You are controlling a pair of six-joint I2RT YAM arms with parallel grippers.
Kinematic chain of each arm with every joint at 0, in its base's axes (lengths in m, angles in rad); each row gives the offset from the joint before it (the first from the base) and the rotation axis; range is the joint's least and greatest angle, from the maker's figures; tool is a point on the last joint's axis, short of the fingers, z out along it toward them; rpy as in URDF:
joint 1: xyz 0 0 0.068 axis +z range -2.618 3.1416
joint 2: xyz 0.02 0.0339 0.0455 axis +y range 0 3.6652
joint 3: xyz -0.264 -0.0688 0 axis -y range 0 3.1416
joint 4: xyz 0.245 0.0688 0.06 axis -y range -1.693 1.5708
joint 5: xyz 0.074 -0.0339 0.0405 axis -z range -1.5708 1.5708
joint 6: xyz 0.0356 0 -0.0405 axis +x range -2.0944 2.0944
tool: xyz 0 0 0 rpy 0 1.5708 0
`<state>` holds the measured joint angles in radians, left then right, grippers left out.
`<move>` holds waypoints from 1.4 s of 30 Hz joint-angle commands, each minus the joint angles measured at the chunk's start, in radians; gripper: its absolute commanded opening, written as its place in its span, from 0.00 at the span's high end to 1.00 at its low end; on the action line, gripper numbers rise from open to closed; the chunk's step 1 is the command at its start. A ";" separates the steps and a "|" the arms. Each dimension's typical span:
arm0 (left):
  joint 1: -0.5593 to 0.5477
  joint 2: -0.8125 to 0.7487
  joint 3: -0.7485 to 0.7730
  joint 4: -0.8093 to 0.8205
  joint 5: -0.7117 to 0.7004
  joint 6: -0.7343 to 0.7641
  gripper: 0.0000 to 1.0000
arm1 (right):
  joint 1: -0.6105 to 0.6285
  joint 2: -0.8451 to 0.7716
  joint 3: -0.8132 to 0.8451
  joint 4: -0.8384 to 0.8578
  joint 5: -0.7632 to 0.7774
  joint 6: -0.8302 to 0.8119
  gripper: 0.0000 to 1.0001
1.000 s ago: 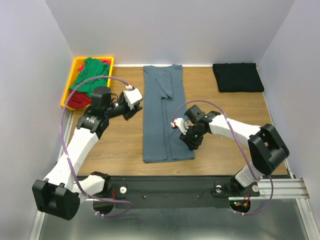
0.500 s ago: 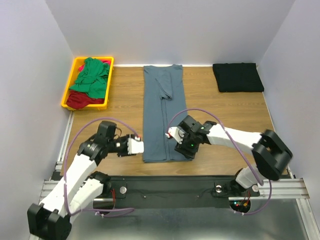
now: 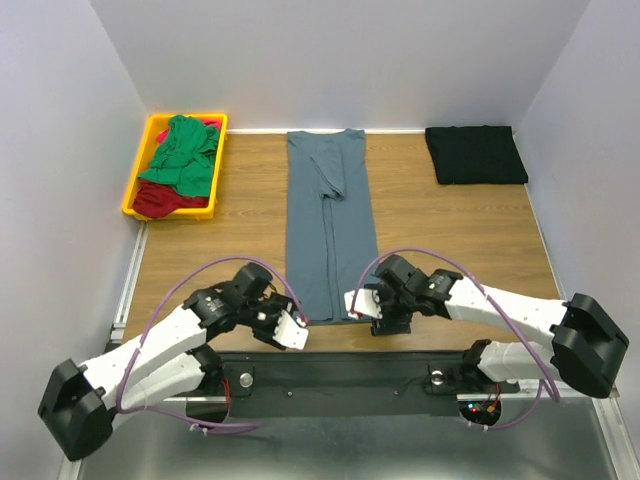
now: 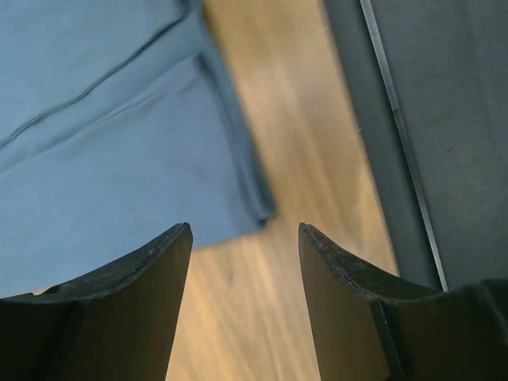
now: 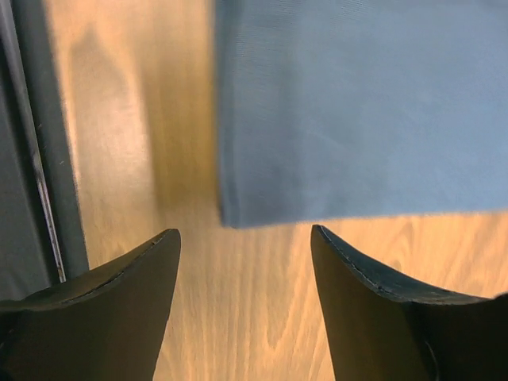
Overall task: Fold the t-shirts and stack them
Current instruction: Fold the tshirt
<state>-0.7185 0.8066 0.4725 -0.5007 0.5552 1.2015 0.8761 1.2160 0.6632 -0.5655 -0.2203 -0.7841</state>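
Observation:
The slate blue-grey t-shirt (image 3: 330, 230) lies folded into a long strip down the middle of the table. My left gripper (image 3: 292, 330) is open and empty just off its near left corner; in the left wrist view the gripper (image 4: 244, 230) has that corner (image 4: 260, 208) just beyond its fingertips. My right gripper (image 3: 362, 305) is open and empty at the near right corner, which lies just ahead of the gripper (image 5: 246, 232) as shirt cloth (image 5: 365, 103). The black t-shirt (image 3: 476, 154) lies folded at the back right. The green t-shirt (image 3: 183, 155) lies crumpled over the red one (image 3: 160, 200).
The green and red shirts sit in a yellow tray (image 3: 139, 168) at the back left. The table's dark metal front edge runs close by on the near side of both grippers (image 4: 444, 119) (image 5: 32, 159). Bare wood shows either side of the blue-grey strip.
Both grippers have moved toward the near edge: the left swung from the tray side to the shirt's near left corner, the right slid down to its near right corner. The shirts have not moved.

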 commanded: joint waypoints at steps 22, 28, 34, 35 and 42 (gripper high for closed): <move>-0.228 0.305 -0.018 0.303 -0.284 -0.189 0.49 | 0.113 0.106 -0.171 0.303 0.191 -0.106 0.68; -0.228 0.341 0.002 0.291 -0.287 -0.197 0.83 | 0.115 0.090 -0.159 0.300 0.194 -0.084 0.99; -0.236 0.292 0.051 0.211 -0.233 -0.206 1.00 | 0.121 0.042 -0.099 0.199 0.142 -0.035 0.99; -0.237 0.284 0.064 0.194 -0.219 -0.209 1.00 | 0.123 0.037 -0.067 0.175 0.127 -0.026 0.99; -0.242 0.195 0.156 0.050 -0.080 -0.249 1.00 | 0.124 -0.013 0.042 0.004 0.030 0.034 0.99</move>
<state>-0.9535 1.0630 0.5732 -0.3565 0.3733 0.9951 0.9901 1.2598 0.6399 -0.4515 -0.1257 -0.7967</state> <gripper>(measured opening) 0.106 0.046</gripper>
